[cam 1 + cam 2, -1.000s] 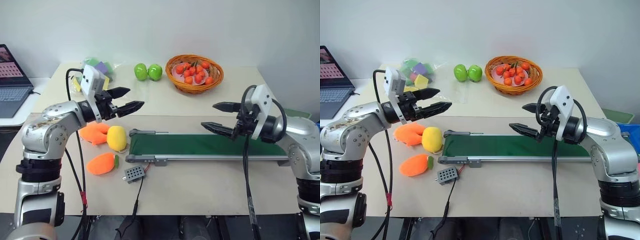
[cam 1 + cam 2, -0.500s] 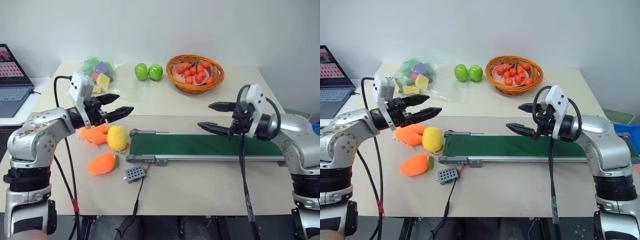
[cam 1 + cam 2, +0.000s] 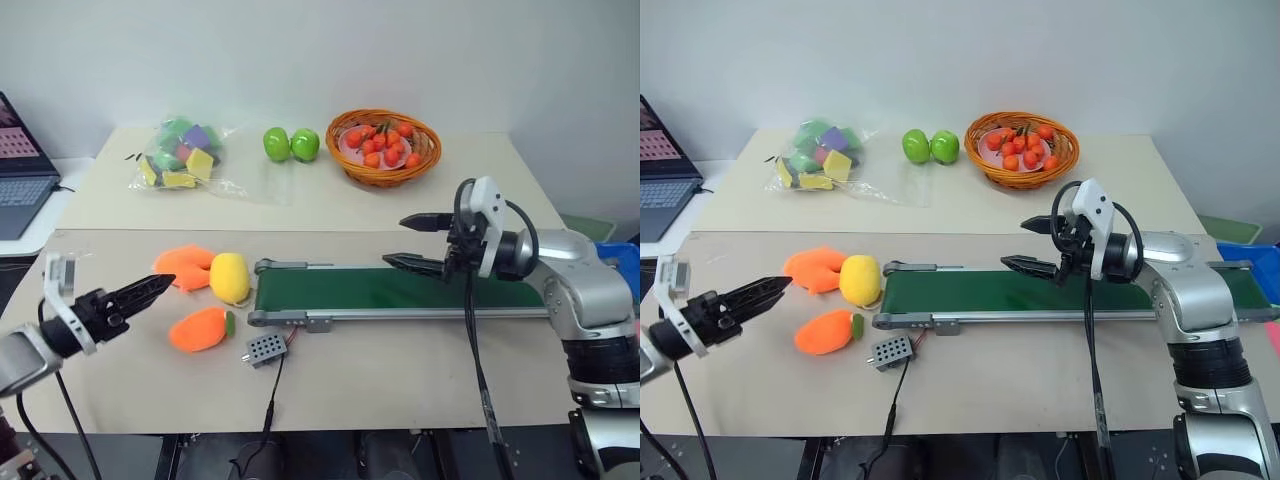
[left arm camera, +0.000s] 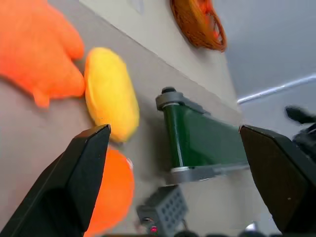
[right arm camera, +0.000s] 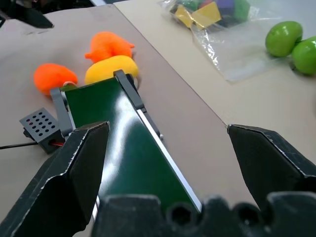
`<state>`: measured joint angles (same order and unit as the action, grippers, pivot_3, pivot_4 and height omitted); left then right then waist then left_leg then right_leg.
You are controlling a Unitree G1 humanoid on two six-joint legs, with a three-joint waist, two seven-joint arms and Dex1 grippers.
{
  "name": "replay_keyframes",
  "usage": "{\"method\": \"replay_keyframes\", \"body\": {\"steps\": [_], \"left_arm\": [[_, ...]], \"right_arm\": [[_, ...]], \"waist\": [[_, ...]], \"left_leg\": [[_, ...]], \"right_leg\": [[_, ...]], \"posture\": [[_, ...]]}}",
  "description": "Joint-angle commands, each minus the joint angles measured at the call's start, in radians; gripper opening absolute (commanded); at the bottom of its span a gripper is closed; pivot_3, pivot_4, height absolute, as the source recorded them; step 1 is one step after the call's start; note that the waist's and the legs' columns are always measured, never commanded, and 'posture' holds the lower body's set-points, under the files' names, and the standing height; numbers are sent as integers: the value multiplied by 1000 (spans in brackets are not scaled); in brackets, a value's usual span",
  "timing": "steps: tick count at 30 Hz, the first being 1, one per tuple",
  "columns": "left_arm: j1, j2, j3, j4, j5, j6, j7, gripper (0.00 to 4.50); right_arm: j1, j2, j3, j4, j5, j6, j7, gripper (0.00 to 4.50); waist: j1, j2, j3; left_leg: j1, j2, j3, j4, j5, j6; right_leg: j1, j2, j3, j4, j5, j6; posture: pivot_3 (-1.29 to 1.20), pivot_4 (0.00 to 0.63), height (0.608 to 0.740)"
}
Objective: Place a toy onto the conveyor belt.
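Orange toy (image 3: 198, 329) lies beside conveyor belt (image 3: 400, 292); left gripper (image 3: 140, 292) and right gripper (image 3: 412, 242) both spread, empty.

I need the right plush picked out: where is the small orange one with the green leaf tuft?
The small orange plush toy with the green tuft lies left of the dark green conveyor belt, beside the yellow egg-shaped plush.

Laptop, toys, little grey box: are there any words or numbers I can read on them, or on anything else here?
None that can be read.
Laptop screen: pink picture at the edge, any writing too small to read.
Grey control box: a grid of dots, no letters.
Conveyor belt: plain green, no label.
Bag of foam blocks: no print seen.
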<state>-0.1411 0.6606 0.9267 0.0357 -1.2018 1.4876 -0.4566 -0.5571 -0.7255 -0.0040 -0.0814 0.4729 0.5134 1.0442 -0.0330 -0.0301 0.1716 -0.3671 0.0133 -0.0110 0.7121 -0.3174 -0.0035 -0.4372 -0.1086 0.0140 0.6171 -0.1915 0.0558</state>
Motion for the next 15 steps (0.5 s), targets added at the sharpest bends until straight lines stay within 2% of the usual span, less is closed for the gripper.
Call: {"method": "replay_keyframes", "body": {"steps": [1, 5, 9, 15], "left_arm": [[32, -43, 131, 62, -119, 36, 121, 4451], [145, -101, 153, 110, -225, 76, 166, 4451], [255, -153, 129, 134, -252, 58, 184, 4451], [301, -201, 88, 167, -309, -6, 222, 4451]], "right_arm": [[-31, -8, -16, 1, -5, -29, 16, 4500], [-34, -12, -16, 4, -12, -27, 28, 4500], [-27, -19, -25, -7, -16, -19, 30, 4500], [-19, -35, -31, -19, -17, -12, 27, 4500]], "waist": [[1, 0, 0], [-3, 0, 0], [-4, -1, 0], [8, -1, 0]], "left_leg": [[0, 0, 0, 0, 0, 0], [2, 0, 1, -1, 0, 0], [2, 0, 1, -1, 0, -1], [8, 0, 2, -2, 0, -1]], "right_leg": [[0, 0, 0, 0, 0, 0], [1, 0, 1, 0, 0, 0], [1, 0, 1, -2, 0, -1], [5, 0, 2, -2, 0, -2]], "posture": [[0, 150, 738], [0, 150, 738], [0, 150, 738], [0, 150, 738]]}}
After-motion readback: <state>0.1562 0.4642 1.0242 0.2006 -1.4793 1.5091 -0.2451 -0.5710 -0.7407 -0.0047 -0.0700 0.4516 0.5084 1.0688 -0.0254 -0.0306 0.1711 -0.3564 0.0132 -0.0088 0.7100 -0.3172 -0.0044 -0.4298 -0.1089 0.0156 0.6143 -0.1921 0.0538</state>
